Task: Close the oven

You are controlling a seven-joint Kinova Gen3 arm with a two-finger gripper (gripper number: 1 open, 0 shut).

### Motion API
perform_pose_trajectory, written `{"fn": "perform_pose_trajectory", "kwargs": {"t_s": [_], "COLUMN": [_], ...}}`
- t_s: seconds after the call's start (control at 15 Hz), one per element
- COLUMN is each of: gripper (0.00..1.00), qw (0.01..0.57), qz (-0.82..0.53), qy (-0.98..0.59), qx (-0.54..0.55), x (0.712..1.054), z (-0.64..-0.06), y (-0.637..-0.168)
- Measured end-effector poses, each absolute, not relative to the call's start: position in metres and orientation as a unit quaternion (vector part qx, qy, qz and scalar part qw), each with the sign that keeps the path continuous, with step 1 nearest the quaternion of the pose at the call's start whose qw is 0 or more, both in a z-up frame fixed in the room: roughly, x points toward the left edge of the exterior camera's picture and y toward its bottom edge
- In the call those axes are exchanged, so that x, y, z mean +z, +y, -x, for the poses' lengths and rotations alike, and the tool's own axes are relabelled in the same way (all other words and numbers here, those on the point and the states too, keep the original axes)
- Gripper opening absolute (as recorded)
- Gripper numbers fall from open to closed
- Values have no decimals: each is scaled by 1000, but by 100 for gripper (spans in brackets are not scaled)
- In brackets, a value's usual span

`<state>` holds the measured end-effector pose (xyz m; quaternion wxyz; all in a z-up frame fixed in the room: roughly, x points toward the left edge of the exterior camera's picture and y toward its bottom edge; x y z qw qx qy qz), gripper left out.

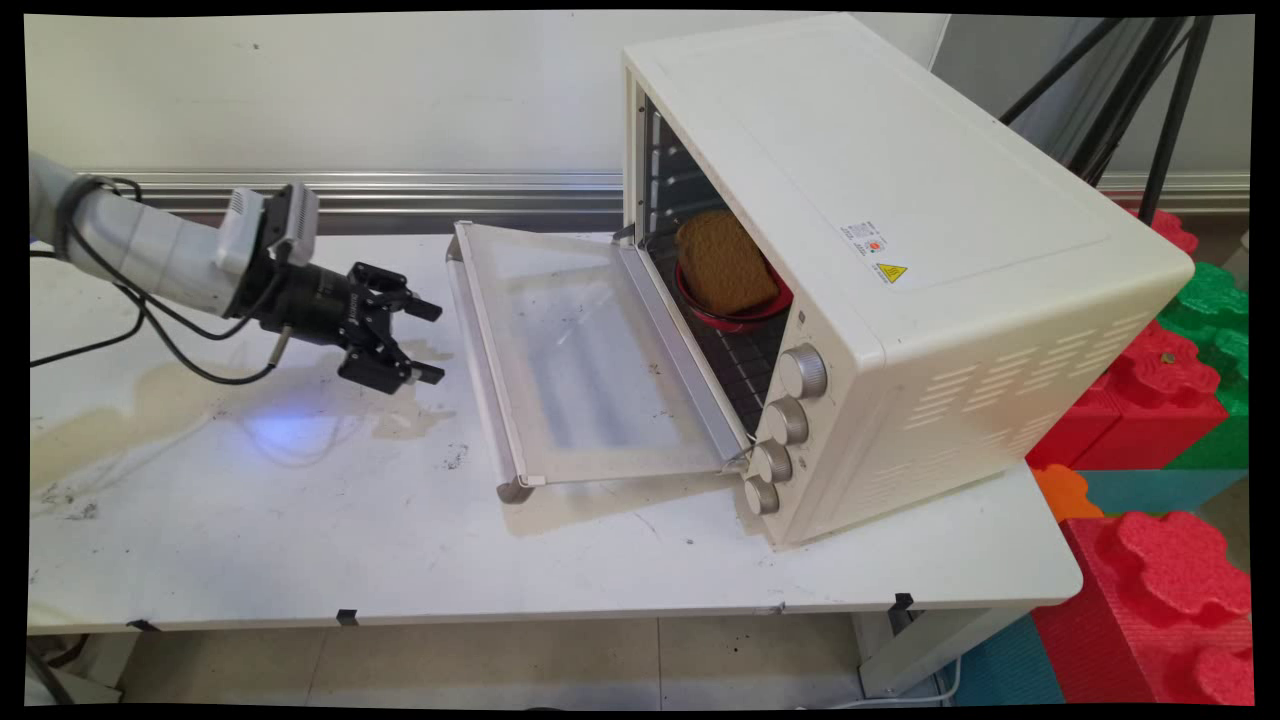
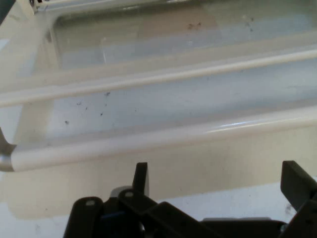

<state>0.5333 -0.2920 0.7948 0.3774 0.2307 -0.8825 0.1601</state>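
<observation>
Cream-white enamel is seen across most of the scene: a boxy cream-coloured toaster oven [image 1: 880, 270] is set on the white table [image 1: 300, 540], turned at an angle, with its glass-paned door [image 1: 580, 365] dropped fully open and lying nearly flat, hinged at the oven's mouth. Inside the oven, on the wire rack, a red round dish [image 1: 740, 312] is seen, and a brown slice of bread [image 1: 725, 262] is leaned upright in it, tilted back toward the oven's far wall. Four silver round knobs [image 1: 785, 420] are stacked down the oven's front panel, just beside the open cavity. Out past the free edge of the oven door, the black two-finger gripper [image 1: 428, 342] is held low over the table, pointed toward the oven, and nothing is gripped: its fingers are spread wide apart with only air between them. A clear gap is kept between the fingertips and the door's pale rounded handle bar [image 2: 148, 139], which is stretched across the hand view just beyond the fingers [image 2: 140, 178], with the glass pane behind it. Black cables [image 1: 150, 330] are looped down from the arm, on the side away from the oven. Brownish shadows [image 1: 410, 420] are spread over the tabletop beneath the gripper, between it and the oven door's edge. Off the table, on the oven's far side from the gripper, red and green foam blocks [image 1: 1170, 400] are piled.
</observation>
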Motion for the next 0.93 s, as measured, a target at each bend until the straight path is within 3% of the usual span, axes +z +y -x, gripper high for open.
{"fn": "perform_pose_trajectory", "kwargs": {"t_s": [0.47,0.53,0.93], "gripper": [100,0,0], "qw": [372,371,369], "qz": [-243,-244,-246], "qy": [-883,-883,-883], "qx": [153,154,153], "x": [777,775,769], "z": [-525,-524,-522], "y": [-304,-305,-309]}}
